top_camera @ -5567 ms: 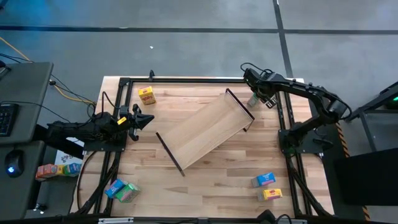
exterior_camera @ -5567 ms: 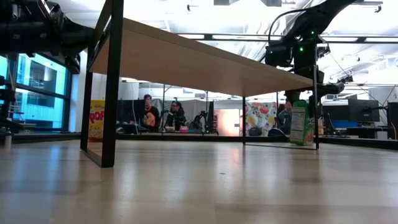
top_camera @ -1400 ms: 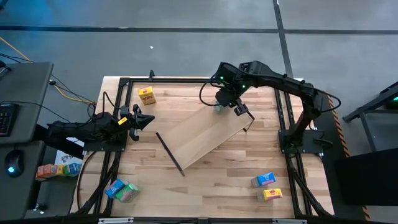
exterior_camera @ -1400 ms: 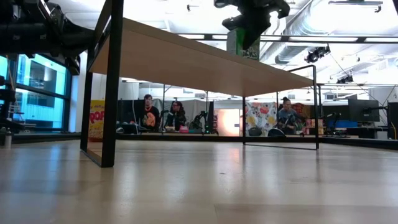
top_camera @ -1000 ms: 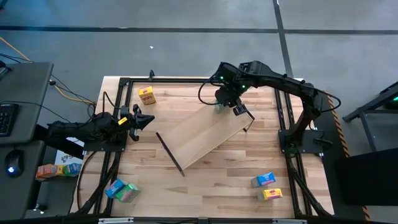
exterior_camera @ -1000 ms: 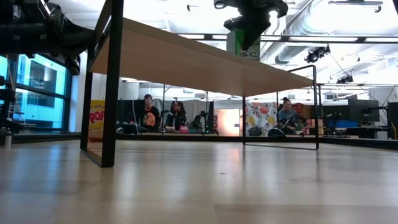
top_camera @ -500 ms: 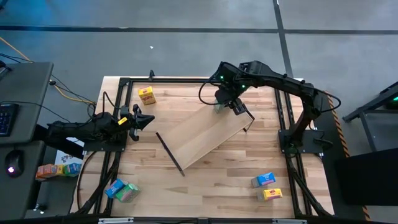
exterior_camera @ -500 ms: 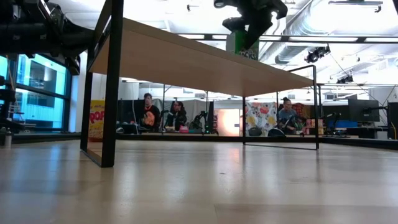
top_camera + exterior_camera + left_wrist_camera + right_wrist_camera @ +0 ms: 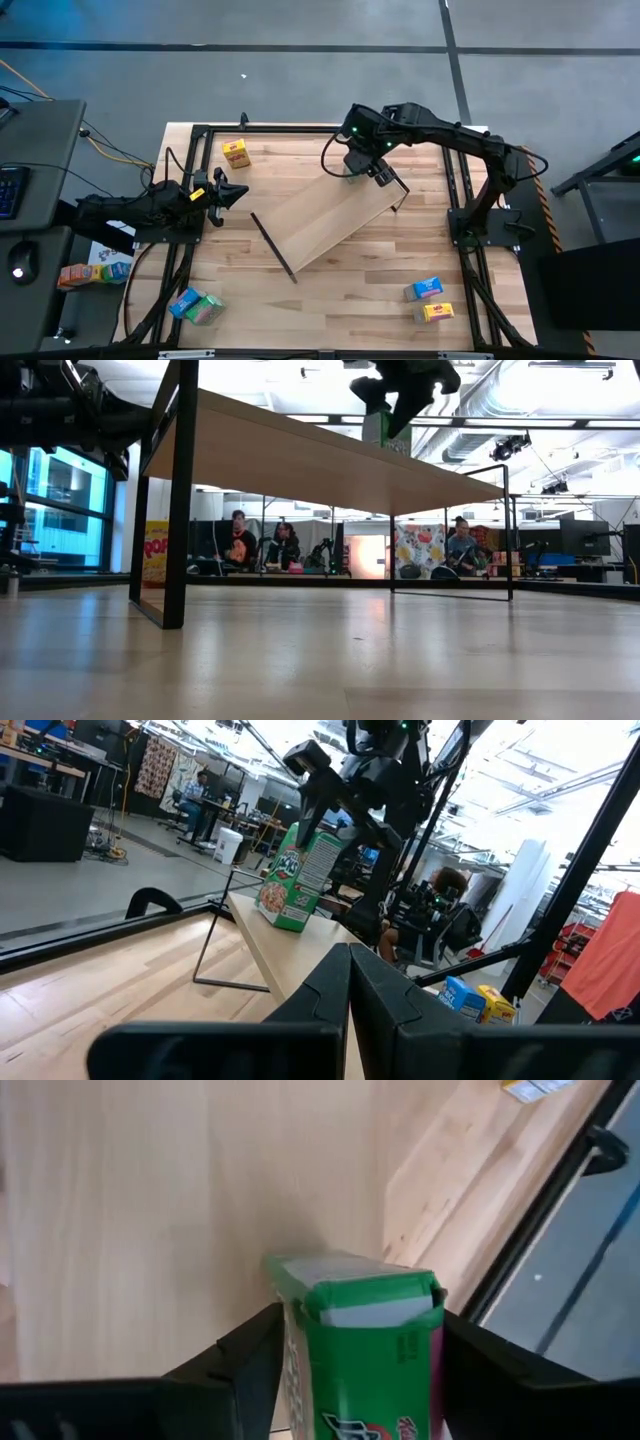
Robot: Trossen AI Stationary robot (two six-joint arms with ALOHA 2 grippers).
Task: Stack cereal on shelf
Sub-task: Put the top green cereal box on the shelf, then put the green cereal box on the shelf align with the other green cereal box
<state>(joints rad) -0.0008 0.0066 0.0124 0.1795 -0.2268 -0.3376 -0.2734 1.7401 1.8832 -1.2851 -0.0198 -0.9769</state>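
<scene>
The shelf (image 9: pixel 330 205) stands slantwise mid-table on its thin dark end panels, and its board (image 9: pixel 300 452) shows from below in the low view. My right gripper (image 9: pixel 362 160) is above the shelf's far end, shut on a green cereal box (image 9: pixel 360 1330) that stands on the board (image 9: pixel 295 880). A yellow box (image 9: pixel 236 152) lies at the far left of the table. Blue and green boxes (image 9: pixel 197 305) lie near left, and blue (image 9: pixel 427 288) and yellow (image 9: pixel 437 312) ones near right. My left gripper (image 9: pixel 228 193) waits shut at the table's left edge. My right gripper pinches the green box's upper part (image 9: pixel 420 1340) between its two fingers, one on each side, coming from above and pointing down. The box's bottom (image 9: pixel 385 450) rests on the shelf's board near its far end, and the box stands roughly upright.
Dark frame rails run along the table's edges (image 9: pixel 300 128). More coloured boxes (image 9: pixel 90 270) sit off the table to the left. Bare tabletop lies between the shelf and the near boxes. People sit in the room beyond the table (image 9: pixel 240 540).
My right gripper has moved well to the left, risen and turned about half round. The green box has been lifted from the tabletop and now rests on the shelf's board. My left arm has kept still.
</scene>
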